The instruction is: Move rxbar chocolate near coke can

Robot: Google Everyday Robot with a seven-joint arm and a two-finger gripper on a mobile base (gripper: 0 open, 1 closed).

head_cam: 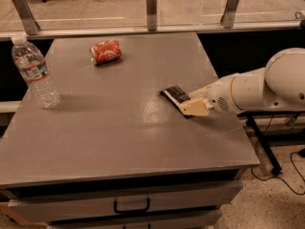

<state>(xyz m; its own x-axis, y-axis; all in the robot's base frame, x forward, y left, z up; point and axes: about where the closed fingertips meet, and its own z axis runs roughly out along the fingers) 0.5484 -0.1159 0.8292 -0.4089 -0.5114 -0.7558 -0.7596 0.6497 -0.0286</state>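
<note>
1. Gripper (193, 107) is found low over the right part of the desk (119, 142), at the end of the white arm (248, 89) that reaches in from the right. Its tan tip is laid over the near end of the rxbar chocolate (172, 94).
2. The gripper is set fairly narrow, but whether it is still closing or already closed on the bar cannot be told.
3. The rxbar chocolate is seen lying flat on the desk, right of centre. Most of it is clear to the left of the gripper, and its near tip is seen below the finger.
4. The bar's long axis is run from upper left to lower right in the picture, roughly across the line of the arm, so the bar is met from the side.
5. The coke can (106, 51) is laid on its side on the far part of the desk, left of centre and well apart from the bar.
6. From the gripper, the can is placed to the left and farther back. The coming move is therefore judged to be a carry along that diagonal, away from the arm's base. Only 1 arm is fitted, so no choice of side is called for.
7. A water bottle (35, 73) is stood upright near the left edge and is judged to be clear of that path.
</note>
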